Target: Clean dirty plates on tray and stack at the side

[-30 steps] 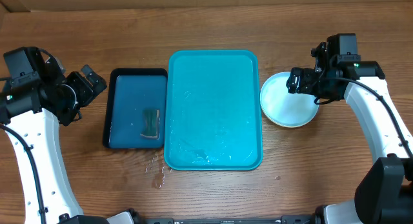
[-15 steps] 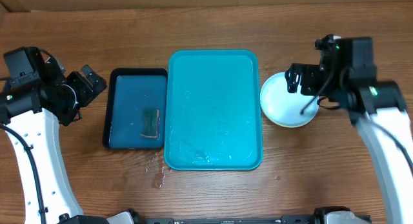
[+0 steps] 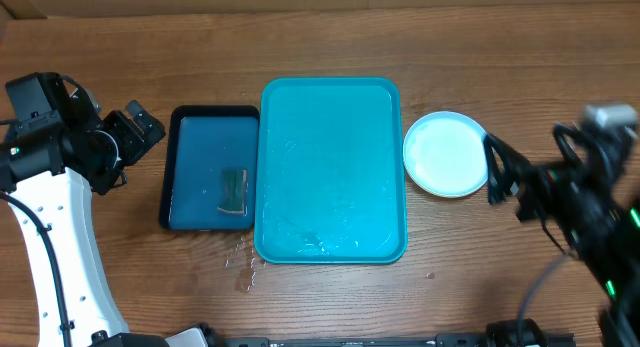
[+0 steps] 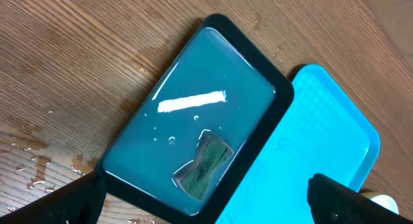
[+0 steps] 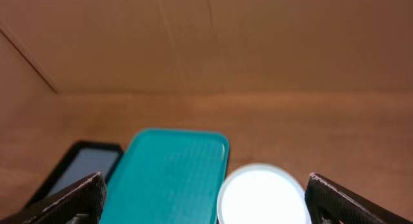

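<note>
While the right tool (image 3: 508,179) is pulling back toward the counter's near right corner, blurred with speed, it is standing spread wide and carrying nothing. A second ago it was hovering over the plates (image 3: 446,153). Now it is sitting clear of them, and the right wrist view is looking down from well above at the pale round top plate, with both fingers (image 5: 71,198) parted at the frame's sides.

The plates are lying on the counter (image 3: 320,37) just beside the tray's right rim, toward its far end, and not on the tray (image 3: 331,169). From above only the top one, pale blue, is showing, so I cannot tell how many are lying under it. The tray is sitting in the counter's middle, bearing nothing but a wet sheen.

The left tool (image 3: 130,147) is hanging spread and idle near the counter's left edge, unmoved, beside the dark tray (image 3: 212,137), where a sponge (image 3: 234,190) is soaking. Water (image 3: 243,267) is spotting the counter by the tray's near left corner.

Judging from this, the stacking is looking finished and the right arm is retreating to rest. Little seems left beyond both arms parking.
</note>
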